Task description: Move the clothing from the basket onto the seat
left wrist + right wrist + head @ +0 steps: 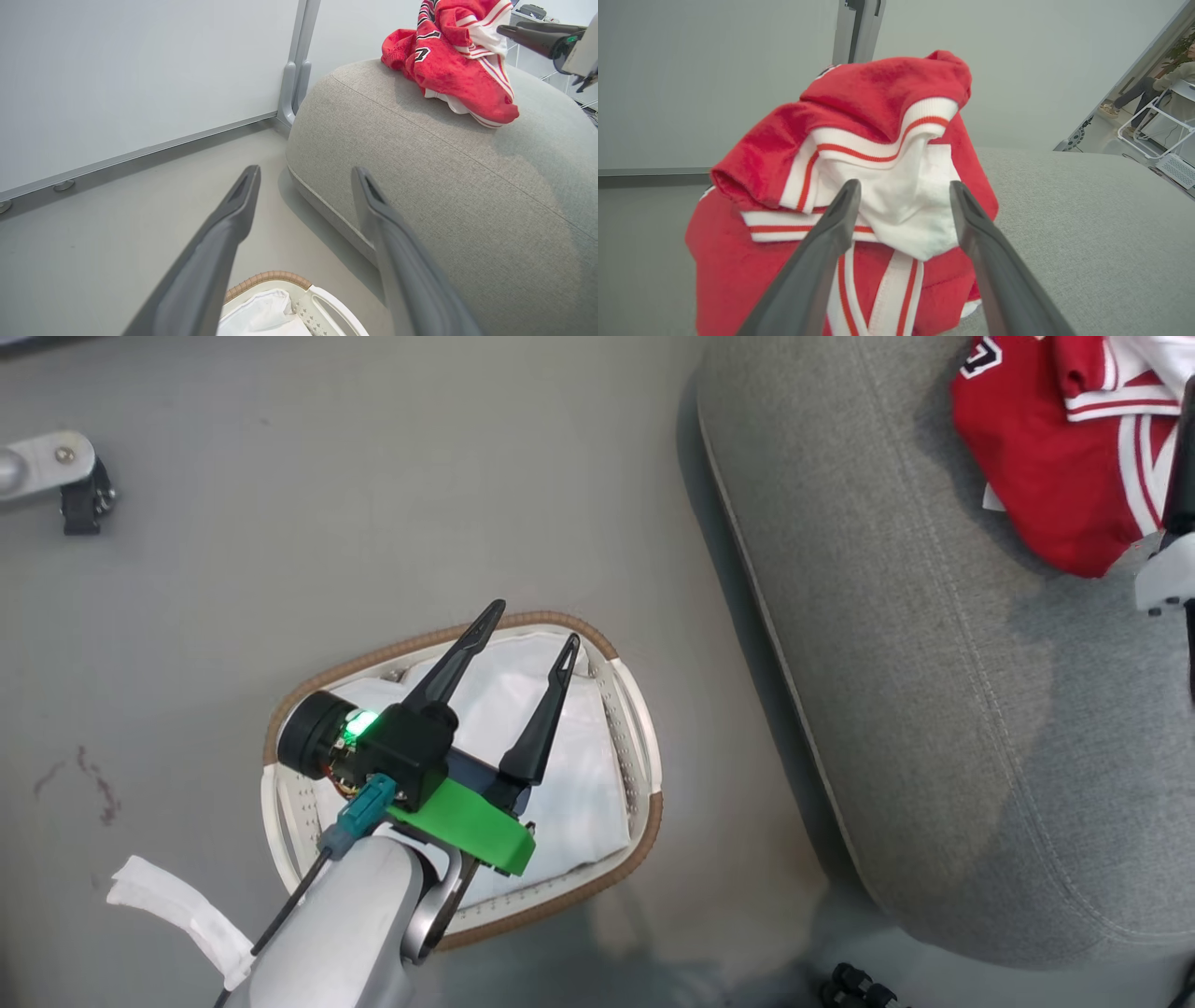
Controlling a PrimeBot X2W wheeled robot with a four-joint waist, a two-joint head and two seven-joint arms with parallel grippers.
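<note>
Grey floor (pixel 373 523) bears the basket (pixel 644 775), a white sheet (pixel 579 775) inside, beneath the spread left gripper (pixel 533 623); the clothing (pixel 1046 457), marked perhaps 7, lies near the seat's (pixel 934 709) far edge before the spread right gripper (pixel 904 186).

Bright red clothing (pixel 1046 457), white stripes; grey seat (pixel 934 663); white perforated brown-rimmed basket (pixel 644 756); white sheet (pixel 579 775).

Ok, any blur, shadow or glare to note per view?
Head view: sharp; the large grey fabric seat casts a soft shadow on the floor beside it; a green light glows on the left gripper. Left wrist view: its fingers blurred, seat beyond sharp. Right wrist view: bright red striped clothing sharp, fingers of the right gripper soft.
</note>
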